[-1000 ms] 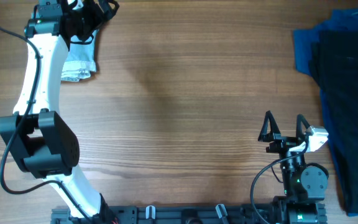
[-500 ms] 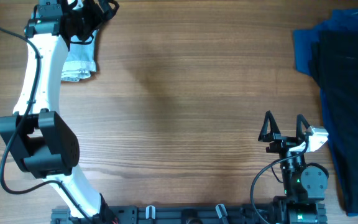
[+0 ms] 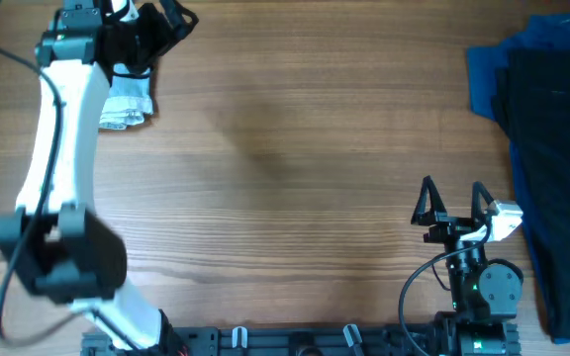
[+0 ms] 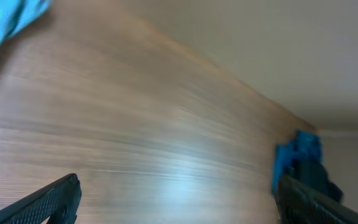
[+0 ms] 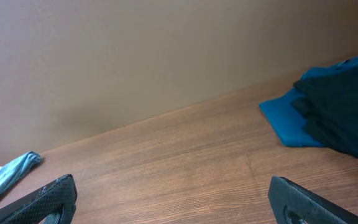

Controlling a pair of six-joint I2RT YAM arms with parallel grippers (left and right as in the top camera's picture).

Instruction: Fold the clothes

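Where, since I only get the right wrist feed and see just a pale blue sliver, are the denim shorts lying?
Observer: The denim shorts lie bundled compactly at the table's far left, partly under the left arm.
Operator: Are they gripped?
Observer: No, the left fingers are spread wide, empty.
Operator: And the dark pile?
Observer: The black garment runs down to the table's near edge, over the dark blue cloth.

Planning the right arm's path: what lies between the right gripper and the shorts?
Only bare table, seen overhead, between the right gripper and the shorts.
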